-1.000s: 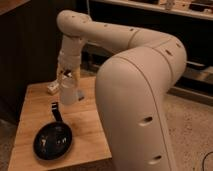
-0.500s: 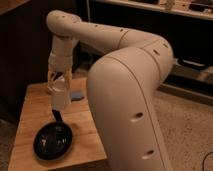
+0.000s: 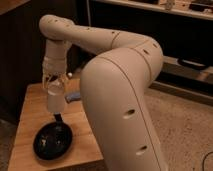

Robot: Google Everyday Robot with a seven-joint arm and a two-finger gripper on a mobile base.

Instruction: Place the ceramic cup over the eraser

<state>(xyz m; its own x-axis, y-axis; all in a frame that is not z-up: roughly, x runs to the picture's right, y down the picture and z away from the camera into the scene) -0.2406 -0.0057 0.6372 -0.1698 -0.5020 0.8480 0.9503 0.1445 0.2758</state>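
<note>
Surface: a wooden table (image 3: 30, 130) at lower left, on a speckled floor (image 3: 185, 130).
Room: dark cabinets behind, a shelf along the top.
Pan: black frying pan (image 3: 52, 141) near the table's front edge.
Arm: the big white arm (image 3: 120, 95) fills the centre, hiding the table's right side.
Gripper (image 3: 54, 82): left of centre, pointing down, pinching the ceramic cup (image 3: 55, 97) above the pan's handle.
Eraser (image 3: 73, 96): seemingly the blue-grey sliver just right of the cup.

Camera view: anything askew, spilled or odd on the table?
Nothing stands out. The gripper hangs over the wooden table with the ceramic cup at its fingertips, beside the eraser. The black frying pan sits flat, nothing spilled.
</note>
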